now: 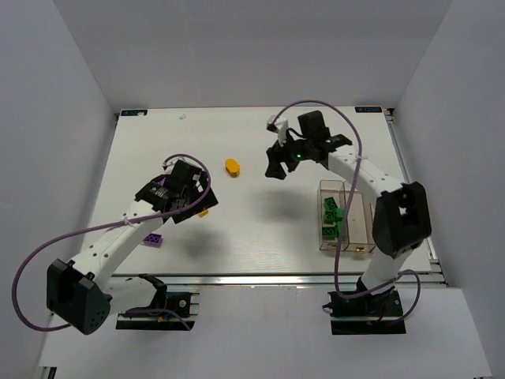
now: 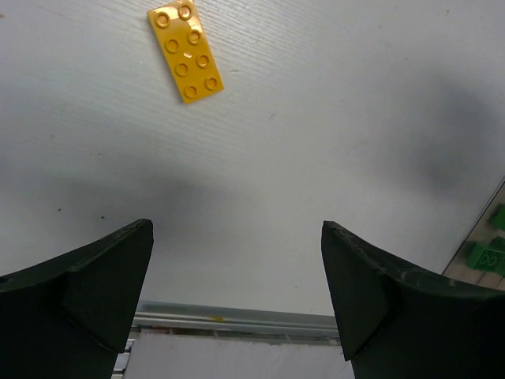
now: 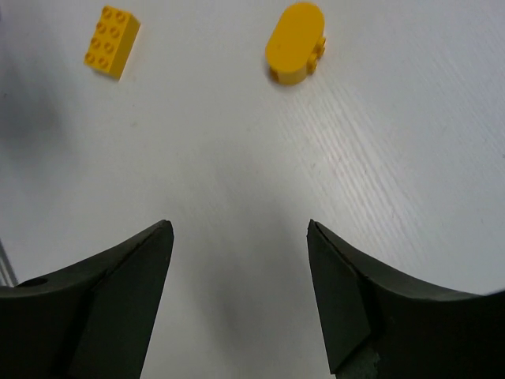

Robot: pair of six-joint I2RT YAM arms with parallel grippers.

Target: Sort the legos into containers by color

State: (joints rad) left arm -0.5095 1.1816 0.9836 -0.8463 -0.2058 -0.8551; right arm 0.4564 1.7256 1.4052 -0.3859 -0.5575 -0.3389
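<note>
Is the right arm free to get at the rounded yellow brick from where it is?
Probably yes: the right end effector, open, faces the rounded yellow brick with only table between them.

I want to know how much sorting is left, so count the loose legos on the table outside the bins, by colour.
Yellow: 2, the rounded yellow lego and the rectangular yellow lego
Purple: 2, the purple legos
Green: 0
Total: 4 visible
</note>
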